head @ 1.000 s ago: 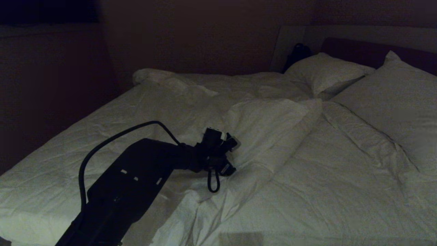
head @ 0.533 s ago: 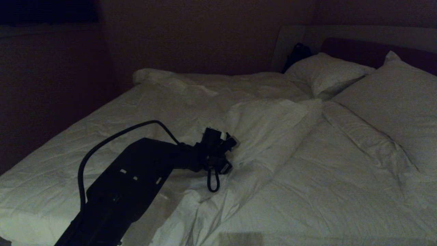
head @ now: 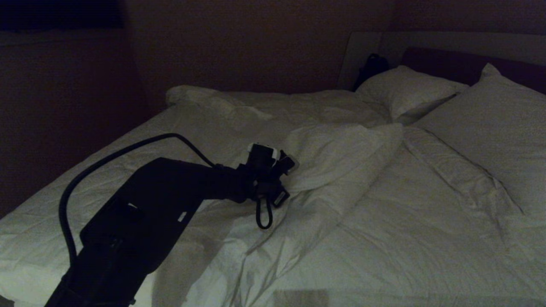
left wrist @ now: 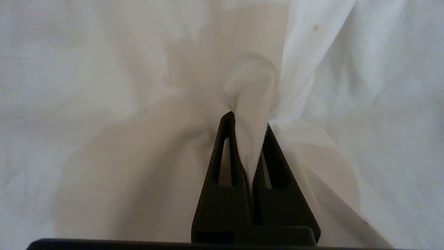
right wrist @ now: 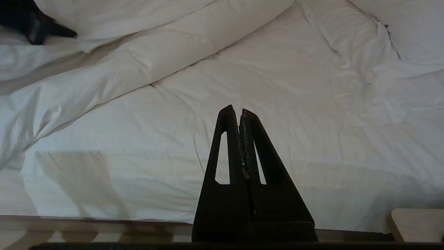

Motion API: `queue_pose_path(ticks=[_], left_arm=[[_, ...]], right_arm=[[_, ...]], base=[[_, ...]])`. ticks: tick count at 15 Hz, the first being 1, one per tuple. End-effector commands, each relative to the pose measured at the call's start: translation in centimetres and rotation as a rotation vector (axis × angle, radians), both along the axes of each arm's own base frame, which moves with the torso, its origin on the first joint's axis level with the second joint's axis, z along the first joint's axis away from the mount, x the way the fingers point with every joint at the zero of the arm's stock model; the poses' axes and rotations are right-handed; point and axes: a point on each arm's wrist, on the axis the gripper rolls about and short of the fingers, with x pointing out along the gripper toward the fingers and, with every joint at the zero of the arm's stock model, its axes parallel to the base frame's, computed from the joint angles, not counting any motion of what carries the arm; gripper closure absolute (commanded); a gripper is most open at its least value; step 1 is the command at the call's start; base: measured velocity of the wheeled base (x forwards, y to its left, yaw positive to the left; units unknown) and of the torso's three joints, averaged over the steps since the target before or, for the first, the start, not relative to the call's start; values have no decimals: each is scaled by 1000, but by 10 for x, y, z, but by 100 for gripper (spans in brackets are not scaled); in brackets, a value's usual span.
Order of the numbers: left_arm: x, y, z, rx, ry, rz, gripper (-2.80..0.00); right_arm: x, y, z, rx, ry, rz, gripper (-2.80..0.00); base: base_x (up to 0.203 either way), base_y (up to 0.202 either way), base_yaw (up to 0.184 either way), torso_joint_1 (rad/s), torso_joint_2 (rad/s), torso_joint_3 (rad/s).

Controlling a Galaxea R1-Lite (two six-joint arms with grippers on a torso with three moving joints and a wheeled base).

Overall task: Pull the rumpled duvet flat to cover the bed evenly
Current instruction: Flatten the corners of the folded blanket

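The left gripper (left wrist: 248,121) is clamped on a pinched ridge of the duvet (head: 341,153), which lies bunched just ahead of it across the bed (head: 448,42). Soft, light and puffy, it should trail easily; gripping a thick fold near its edge seems safest. The right gripper (right wrist: 240,113) hangs closed, empty, well right

two plump white pillows (head: 407,91) (head: 490,128) up at the head end of the mattress, side by side, some dark bag-looking thing (head: 370,68) wedged behind the farther pillow, dim brownish wall (head: 239,47) behind
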Motion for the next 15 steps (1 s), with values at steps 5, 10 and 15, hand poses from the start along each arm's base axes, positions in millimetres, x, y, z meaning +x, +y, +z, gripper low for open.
queue_pose_path(ticks=[5, 10, 15], left_arm=[[-28, 28, 65, -24, -61, 23, 0], [-65, 92, 120, -14, -114, 164, 0], [-107, 172, 139, -6, -99, 331, 0]], right_arm=[[0, 0, 0, 0, 1, 2, 0], [0, 0, 0, 0, 1, 2, 0], [0, 0, 0, 0, 1, 2, 0]], base=[[0, 0, 0, 0, 0, 0], [0, 0, 0, 0, 0, 0], [0, 0, 0, 0, 0, 0]])
